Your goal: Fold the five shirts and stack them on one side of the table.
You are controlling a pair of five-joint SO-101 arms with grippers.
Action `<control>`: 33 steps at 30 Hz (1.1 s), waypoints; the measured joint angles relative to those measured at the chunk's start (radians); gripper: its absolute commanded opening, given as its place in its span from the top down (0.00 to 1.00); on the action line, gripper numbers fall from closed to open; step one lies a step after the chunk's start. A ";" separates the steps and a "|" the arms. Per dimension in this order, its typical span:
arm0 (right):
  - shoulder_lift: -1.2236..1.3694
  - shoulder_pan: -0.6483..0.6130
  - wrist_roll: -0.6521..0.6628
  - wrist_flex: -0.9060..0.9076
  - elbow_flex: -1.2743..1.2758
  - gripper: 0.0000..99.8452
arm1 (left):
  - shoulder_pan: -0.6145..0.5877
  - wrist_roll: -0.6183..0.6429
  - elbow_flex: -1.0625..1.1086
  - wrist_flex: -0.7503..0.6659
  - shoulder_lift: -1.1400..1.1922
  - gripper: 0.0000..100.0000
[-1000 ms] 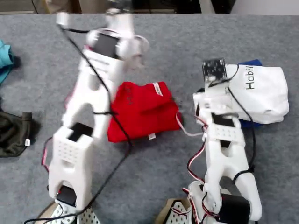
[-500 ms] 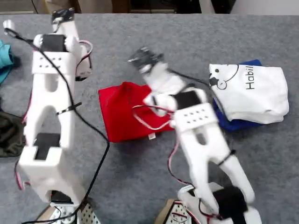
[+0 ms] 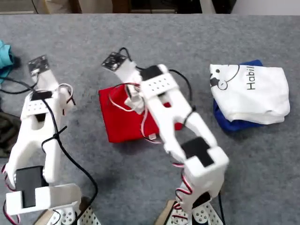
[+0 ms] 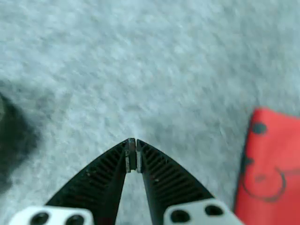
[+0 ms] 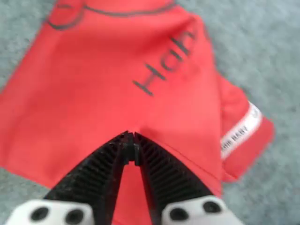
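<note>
grey fuzzy felt-like tabletop [image 3: 262,154] running pretty much edge to edge, its far edge up top, past that a thin strip of room, some tan wooden furniture [image 3: 96,5] toward the left, dark gap [image 3: 164,5] mid-way, pale white surface [image 3: 267,5] at the right corner

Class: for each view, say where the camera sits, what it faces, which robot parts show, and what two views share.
High: fixed above the table, looking down; left arm, right arm show.
Left wrist: on that arm, facing table; shut left fingers show.
Right wrist: on that arm, facing the red shirt; shut right fingers show.
Shared: red shirt, in all three.
</note>
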 measured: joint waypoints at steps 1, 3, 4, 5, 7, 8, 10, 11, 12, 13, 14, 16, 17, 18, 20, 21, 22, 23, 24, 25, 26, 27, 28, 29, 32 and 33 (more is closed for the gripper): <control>0.031 -0.014 0.000 0.012 -0.026 1.00 | -0.008 0.006 0.011 -0.029 0.000 0.98; 0.087 -0.029 -0.012 0.021 -0.064 1.00 | -0.012 0.014 0.012 -0.061 0.015 0.98; 0.114 -0.029 -0.015 0.025 -0.080 1.00 | -0.012 0.014 0.012 -0.068 0.026 0.98; 0.141 -0.025 -0.017 0.026 -0.094 1.00 | -0.012 0.015 0.012 -0.071 0.038 0.98; 0.189 -0.023 -0.018 0.026 -0.112 1.00 | -0.012 0.018 0.012 -0.074 0.060 0.98; 0.207 -0.023 -0.020 0.026 -0.118 1.00 | -0.012 0.018 0.012 -0.074 0.071 0.98; 0.239 -0.011 -0.020 0.026 -0.143 1.00 | -0.012 0.018 0.011 -0.074 0.092 0.98; 0.250 0.005 -0.020 0.026 -0.157 1.00 | -0.012 0.018 0.011 -0.074 0.100 0.98; 0.258 0.023 -0.020 0.026 -0.172 1.00 | -0.012 0.018 0.011 -0.074 0.104 0.98; 0.262 0.044 -0.020 0.026 -0.190 1.00 | -0.012 0.018 0.008 -0.074 0.110 0.98; 0.265 0.068 -0.020 0.026 -0.216 1.00 | -0.012 0.018 0.005 -0.074 0.114 0.98; 0.267 0.115 -0.012 0.026 -0.267 1.00 | -0.012 0.018 0.002 -0.074 0.114 0.98; 0.269 0.132 -0.002 0.026 -0.293 1.00 | -0.012 0.018 0.000 -0.074 0.114 0.98; 0.269 0.146 0.006 0.029 -0.319 1.00 | -0.012 0.018 -0.002 -0.074 0.115 0.98; 0.275 0.160 0.025 0.038 -0.376 1.00 | -0.012 0.018 -0.002 -0.074 0.115 0.98; 0.282 0.164 0.034 0.043 -0.399 1.00 | -0.012 0.018 -0.002 -0.074 0.115 0.98; 0.293 0.169 0.046 0.048 -0.423 1.00 | -0.012 0.018 -0.002 -0.074 0.115 0.98; 0.305 0.175 0.052 0.052 -0.446 1.00 | -0.012 0.018 -0.003 -0.074 0.115 0.98; 0.325 0.181 0.058 0.054 -0.471 1.00 | -0.012 0.018 -0.003 -0.074 0.115 0.98; 0.345 0.187 0.064 0.054 -0.497 1.00 | -0.012 0.018 -0.005 -0.074 0.115 0.98; 0.371 0.196 0.074 0.054 -0.528 1.00 | -0.012 0.018 -0.005 -0.074 0.115 0.98; 0.399 0.207 0.077 0.054 -0.562 1.00 | -0.012 0.018 -0.005 -0.074 0.115 0.98; 0.430 0.219 0.078 0.054 -0.598 1.00 | -0.012 0.018 -0.005 -0.074 0.115 0.98; 0.465 0.233 0.078 0.054 -0.638 1.00 | -0.012 0.018 -0.005 -0.074 0.115 0.98; 0.569 0.278 0.078 0.054 -0.793 1.00 | -0.012 0.018 -0.005 -0.074 0.115 0.98; 0.600 0.293 0.078 0.054 -0.852 1.00 | -0.012 0.018 -0.005 -0.074 0.115 0.98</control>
